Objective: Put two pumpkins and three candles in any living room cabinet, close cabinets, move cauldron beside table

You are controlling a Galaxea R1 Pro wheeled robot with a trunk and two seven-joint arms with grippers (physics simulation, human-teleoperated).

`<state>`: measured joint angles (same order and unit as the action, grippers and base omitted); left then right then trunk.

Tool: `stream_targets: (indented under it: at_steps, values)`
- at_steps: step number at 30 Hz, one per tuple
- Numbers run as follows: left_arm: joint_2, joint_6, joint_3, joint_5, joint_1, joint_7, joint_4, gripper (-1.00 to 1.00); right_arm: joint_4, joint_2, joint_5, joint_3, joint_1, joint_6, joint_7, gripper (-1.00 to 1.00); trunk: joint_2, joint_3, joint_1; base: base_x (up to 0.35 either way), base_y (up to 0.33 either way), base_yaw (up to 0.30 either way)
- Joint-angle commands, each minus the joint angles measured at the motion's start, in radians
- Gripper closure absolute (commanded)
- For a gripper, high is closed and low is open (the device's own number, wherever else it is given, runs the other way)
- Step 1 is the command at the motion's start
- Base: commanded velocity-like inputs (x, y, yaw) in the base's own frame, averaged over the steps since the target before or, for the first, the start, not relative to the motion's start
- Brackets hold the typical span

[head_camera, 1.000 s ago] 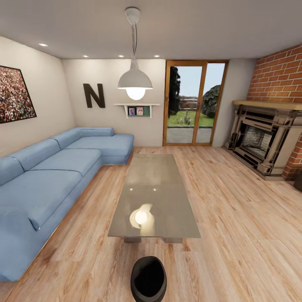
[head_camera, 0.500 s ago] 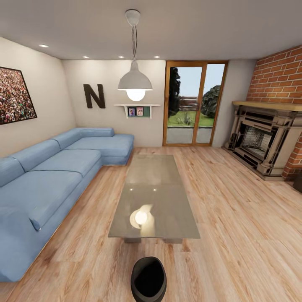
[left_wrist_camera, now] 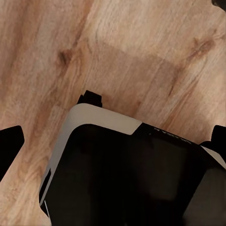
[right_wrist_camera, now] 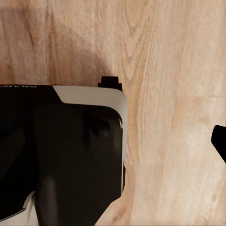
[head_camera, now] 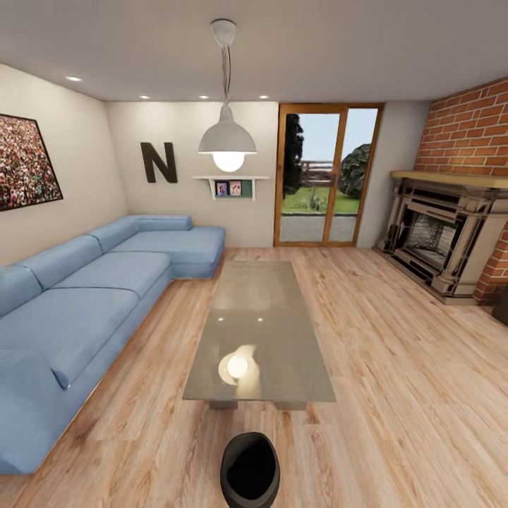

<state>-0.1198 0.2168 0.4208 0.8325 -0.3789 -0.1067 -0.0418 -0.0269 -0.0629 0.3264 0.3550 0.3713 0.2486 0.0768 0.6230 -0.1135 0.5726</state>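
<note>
Currently facing down the living room. Coffee table (head_camera: 258,331), long and low with a glossy grey top, sits dead ahead on the light wood plank floor (head_camera: 395,367); the top mirrors the pendant lamp (head_camera: 227,135) hanging above it. Nothing sits on the glossy top.

Blue sectional sofa (head_camera: 77,296) runs along the left wall and wraps the far corner, just beside the table's left edge. Above it: a framed crowd picture (head_camera: 25,161) on the left wall, a big dark letter N (head_camera: 158,161) on the far wall, and a small wall shelf (head_camera: 230,181) with two photos.

Glazed door with wood frame (head_camera: 327,183) in the far wall, garden visible outside. Right side: red brick wall (head_camera: 469,130) and a fireplace (head_camera: 448,236) with a wooden mantel.

A black rounded part (head_camera: 250,471) shows at the bottom edge of the head view, near the table's near end; can't tell what it is.

Both wrist cams look straight down at wood floor over the robot's black and white base (left_wrist_camera: 136,174) (right_wrist_camera: 61,155). Dark finger tips (left_wrist_camera: 9,146) (right_wrist_camera: 219,140) poke in at the frame edges; whether either gripper's fingers are apart or together, cannot tell.
</note>
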Motion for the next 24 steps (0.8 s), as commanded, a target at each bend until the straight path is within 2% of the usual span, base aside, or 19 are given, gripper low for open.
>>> stream_targets:
  at_steps: [1, 20, 24]
  values:
    - [0.0, 0.002, 0.009, 0.01, -0.002, -0.006, -0.003, -1.0, -0.002, 0.0, 0.008, 0.009, 0.001, 0.001, 0.004, -1.0, -0.006, 0.002, -0.004, 0.0, 0.0, 0.0]
    - [0.003, -0.003, 0.009, 0.009, 0.001, -0.002, -0.003, -1.0, -0.002, -0.001, 0.007, 0.008, 0.001, 0.001, 0.004, -1.0, -0.139, 0.061, -0.076, 0.0, 0.0, 0.0]
    - [0.004, -0.007, 0.01, -0.01, 0.005, 0.0, -0.003, -1.0, -0.002, -0.002, 0.006, 0.009, 0.001, 0.001, 0.004, -1.0, -0.167, 0.074, -0.092, 0.0, 0.0, 0.0]
